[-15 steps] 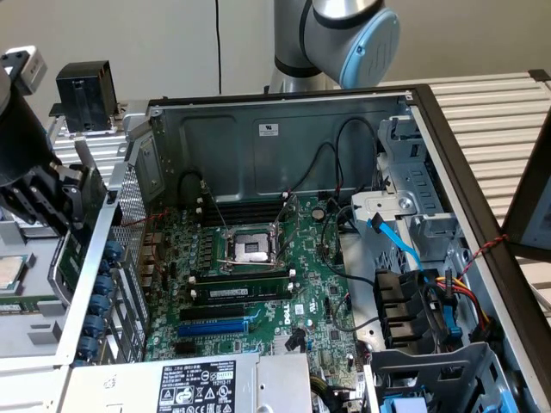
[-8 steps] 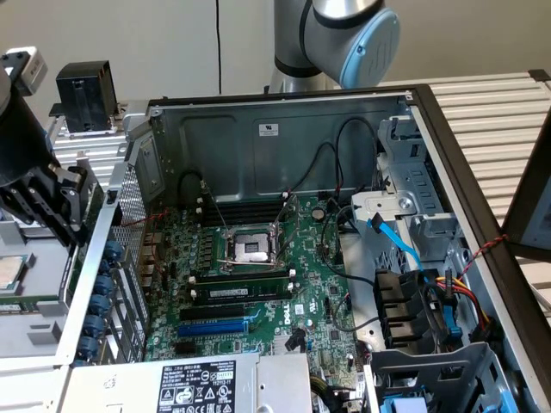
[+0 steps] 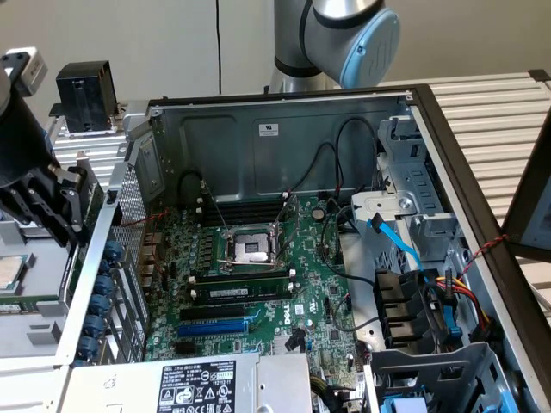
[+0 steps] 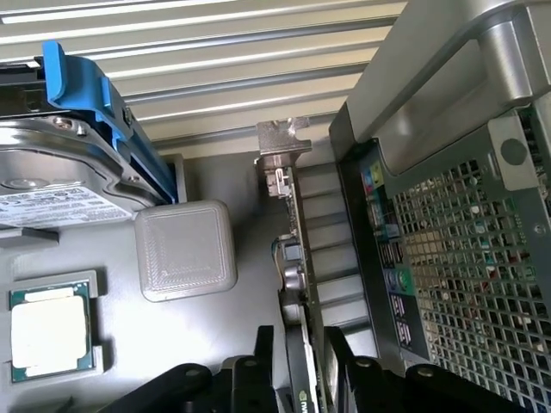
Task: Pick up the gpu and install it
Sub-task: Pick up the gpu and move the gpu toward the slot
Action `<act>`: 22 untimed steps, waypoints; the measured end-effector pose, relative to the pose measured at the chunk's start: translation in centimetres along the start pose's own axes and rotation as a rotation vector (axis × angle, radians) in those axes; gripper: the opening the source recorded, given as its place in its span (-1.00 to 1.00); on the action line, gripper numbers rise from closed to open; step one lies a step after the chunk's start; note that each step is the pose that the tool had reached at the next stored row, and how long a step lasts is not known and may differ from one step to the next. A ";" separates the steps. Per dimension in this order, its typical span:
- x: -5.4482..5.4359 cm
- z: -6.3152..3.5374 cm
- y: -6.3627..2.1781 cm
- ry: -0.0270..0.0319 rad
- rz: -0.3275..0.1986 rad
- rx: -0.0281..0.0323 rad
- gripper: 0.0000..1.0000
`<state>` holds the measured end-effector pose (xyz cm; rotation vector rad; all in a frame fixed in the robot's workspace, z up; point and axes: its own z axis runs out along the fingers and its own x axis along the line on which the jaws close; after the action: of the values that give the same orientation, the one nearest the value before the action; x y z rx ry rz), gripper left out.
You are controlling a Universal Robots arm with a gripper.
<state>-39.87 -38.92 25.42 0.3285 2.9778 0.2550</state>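
The gpu (image 4: pixel 297 258) stands on edge in a grey holder tray, just outside the case. In the wrist view I see it edge-on, with its silver end bracket (image 4: pixel 282 153) at the far end and a thin green board edge. My gripper (image 4: pixel 301 348) is open and straddles the card, one black finger (image 4: pixel 263 354) on each side with a narrow gap showing. In the exterior view the gripper (image 3: pixel 62 205) sits at the exterior view's left, over the gpu (image 3: pixel 86 200), beside the case's perforated rear wall.
The open PC case holds a green motherboard (image 3: pixel 250 275) with a blue slot (image 3: pixel 213 328), RAM sticks (image 3: pixel 237 280) and loose cables. The holder tray also carries a hard drive with blue rails (image 4: pixel 60 163), a CPU (image 4: pixel 47 331) and a grey square block (image 4: pixel 185 249). The case wall (image 4: pixel 465 258) stands close beside the card.
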 end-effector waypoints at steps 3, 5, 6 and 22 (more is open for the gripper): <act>0.0 0.05 -0.11 -0.0003 0.000 0.0000 -0.12; 0.0 0.33 -0.29 -0.0001 0.000 0.0002 0.01; 0.0 0.49 -0.40 0.0000 0.000 0.0002 0.01; -0.1 2.24 -0.40 0.0027 -0.045 0.0208 0.01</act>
<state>-39.54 -38.98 23.17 0.2638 2.9882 0.2200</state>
